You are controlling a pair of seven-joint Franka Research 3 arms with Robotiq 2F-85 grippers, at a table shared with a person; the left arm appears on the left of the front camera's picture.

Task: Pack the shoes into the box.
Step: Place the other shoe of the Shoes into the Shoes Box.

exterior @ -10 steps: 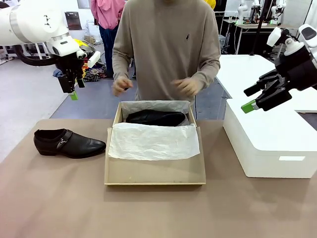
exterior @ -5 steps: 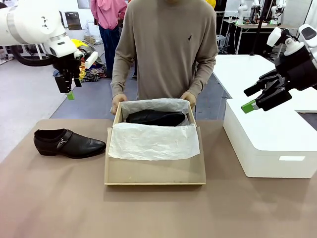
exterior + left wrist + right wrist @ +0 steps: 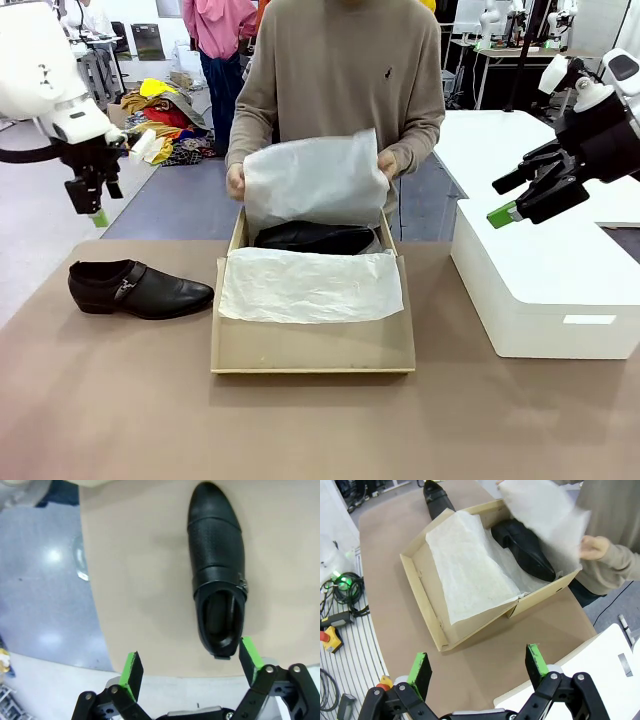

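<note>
One black shoe [image 3: 140, 288] lies on its sole on the table left of the box [image 3: 310, 355], toe towards the box. The other shoe [image 3: 315, 238] lies in the back of the box. My left gripper [image 3: 92, 208] hangs open in the air above and left of the loose shoe [image 3: 217, 570], whose heel end sits near one green pad [image 3: 249, 652]. My right gripper [image 3: 503, 198] is open over the white bin, far from the box [image 3: 427, 605]. The person's hands hold up a sheet of tissue paper [image 3: 315, 180] behind the packed shoe [image 3: 525, 547].
A white plastic bin [image 3: 545, 290] stands right of the box. White tissue [image 3: 310, 285] covers the front half of the box. The person stands at the far edge. The table's left edge [image 3: 95, 610] runs close beside the loose shoe.
My left arm has swung left and lower, towards the spot over the loose shoe. The person took hold of the back tissue sheet and lifted it. My right arm stayed still.
</note>
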